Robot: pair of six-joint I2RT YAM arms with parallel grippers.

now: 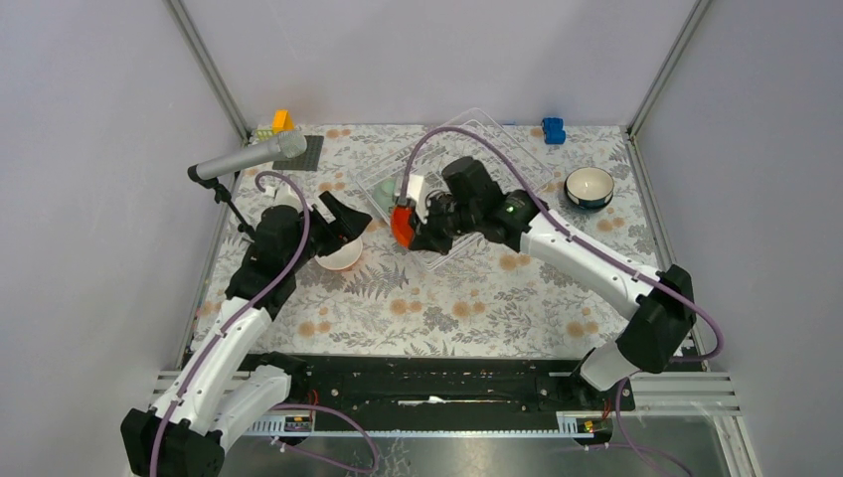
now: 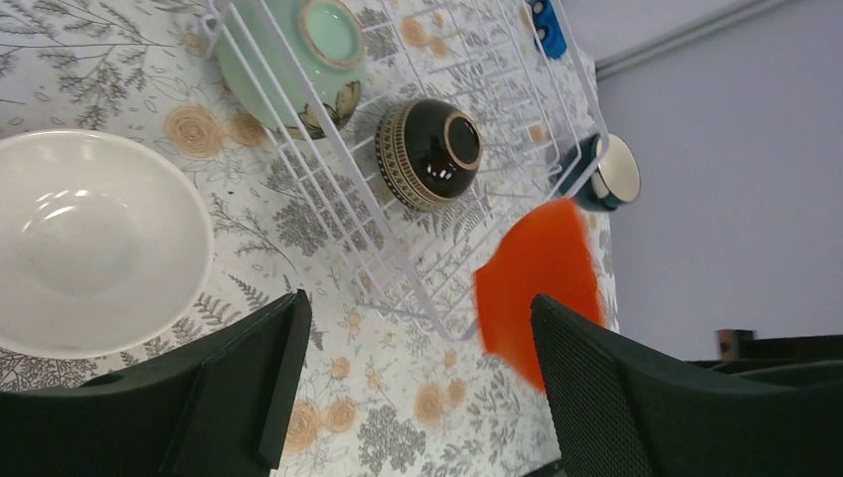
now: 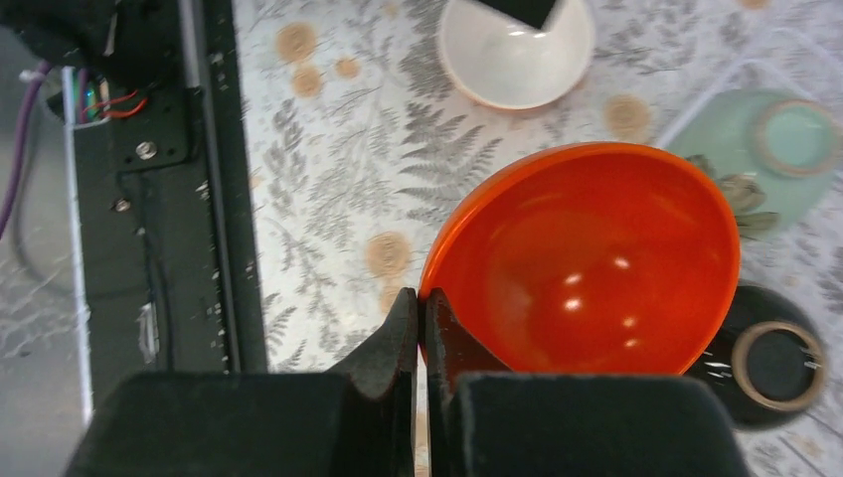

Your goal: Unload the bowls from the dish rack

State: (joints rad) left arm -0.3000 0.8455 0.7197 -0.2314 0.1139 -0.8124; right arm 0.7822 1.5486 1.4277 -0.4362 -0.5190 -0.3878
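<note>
My right gripper (image 3: 421, 303) is shut on the rim of an orange bowl (image 3: 587, 258) and holds it above the near-left corner of the dish rack (image 1: 497, 149); the bowl also shows in the top view (image 1: 402, 225) and in the left wrist view (image 2: 542, 278). In the rack (image 2: 418, 248) lie a pale green bowl (image 2: 298, 60) and a dark brown patterned bowl (image 2: 429, 154), both upside down. My left gripper (image 2: 418, 397) is open and empty, high above the edge of a white bowl (image 2: 89, 238) on the table (image 1: 341, 253). A teal-blue bowl (image 1: 589, 187) stands on the table right of the rack.
A grey microphone (image 1: 249, 157) on a stand leans over the table's left side. Small orange and green blocks (image 1: 278, 123) sit at the back left, a blue block (image 1: 553, 130) at the back right. Walls close in on three sides.
</note>
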